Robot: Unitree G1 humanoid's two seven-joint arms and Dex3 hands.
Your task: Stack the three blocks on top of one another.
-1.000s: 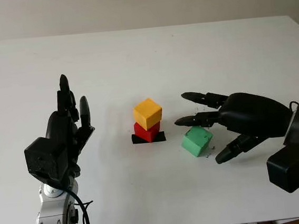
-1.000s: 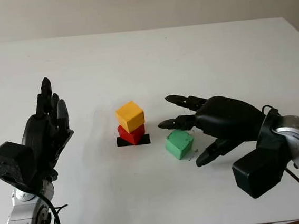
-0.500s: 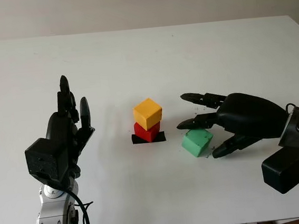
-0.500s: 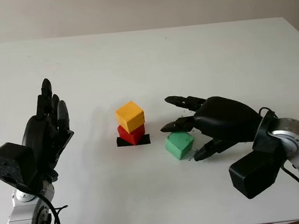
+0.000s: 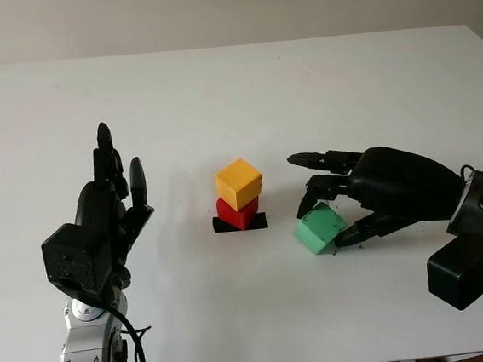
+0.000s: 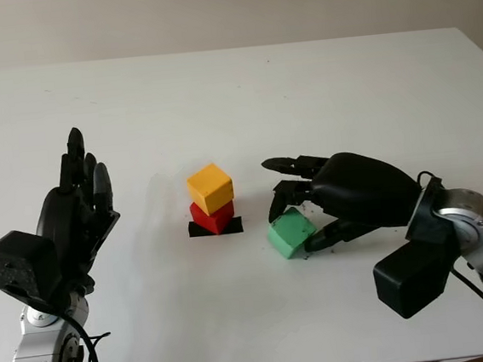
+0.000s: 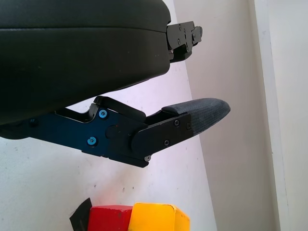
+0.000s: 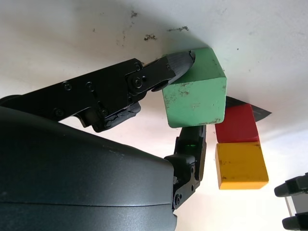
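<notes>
A yellow block (image 5: 238, 183) sits skewed on top of a red block (image 5: 238, 213), which stands on a black patch (image 5: 240, 224) at mid-table. Just to their right lies a green block (image 5: 319, 228), tilted a little. My right hand (image 5: 334, 209) is shut on the green block: its thumb presses one side and a finger the opposite side, as the right wrist view shows on the green block (image 8: 196, 94). My left hand (image 5: 111, 202) is open and held upright well to the left of the stack. The yellow block (image 7: 156, 217) and red block (image 7: 107, 218) appear in the left wrist view.
The white table (image 5: 232, 88) stretches wide behind the blocks, with its far edge against a pale wall. My right forearm (image 5: 474, 240) lies along the table's lower right.
My right hand's fingers have curled in from around the green block and now pinch it. The block has tipped slightly. The left hand and the stack have not moved.
</notes>
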